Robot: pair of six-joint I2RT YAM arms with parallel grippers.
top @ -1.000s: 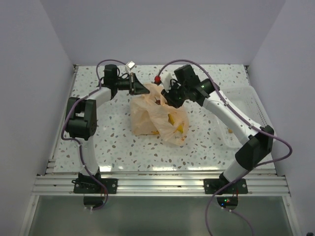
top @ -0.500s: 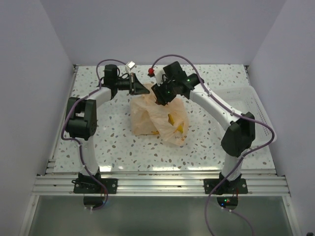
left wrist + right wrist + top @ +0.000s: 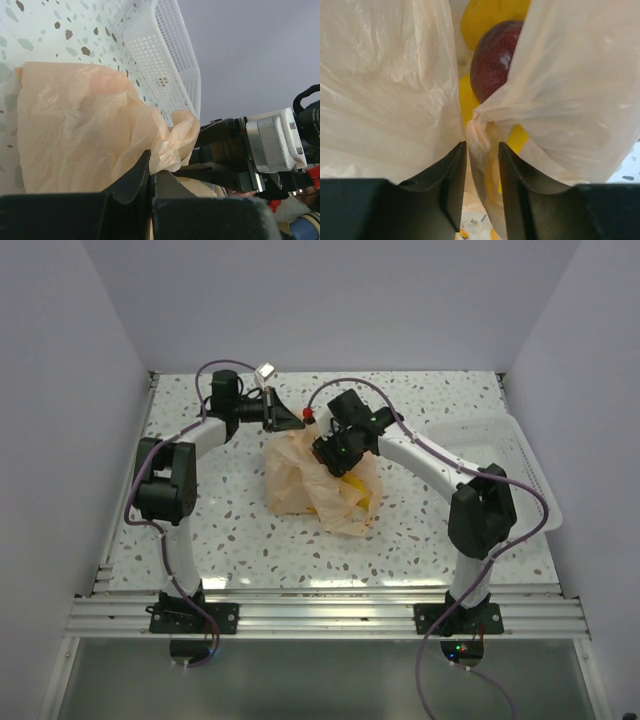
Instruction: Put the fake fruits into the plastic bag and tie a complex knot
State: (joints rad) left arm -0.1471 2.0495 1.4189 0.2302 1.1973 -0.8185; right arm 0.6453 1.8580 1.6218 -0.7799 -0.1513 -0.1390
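Peach-orange film of the plastic bag (image 3: pixel 310 485), at centre frame from above, is judged light, soft and slippery; the gathered rim should be taken. An edge is clamped by the left gripper (image 3: pixel 150 169); a fold is straddled by the right gripper (image 3: pixel 481 150), whether pinched cannot be told

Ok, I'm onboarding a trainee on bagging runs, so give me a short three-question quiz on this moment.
1. True or false: the plum lies inside the plastic bag.
2. What does the left gripper pinch? A a fruit, B the bag's edge, C nothing.
3. Fill in: the white tray sits on the robot's ____ side.
Key: 1 true; 2 B; 3 right.
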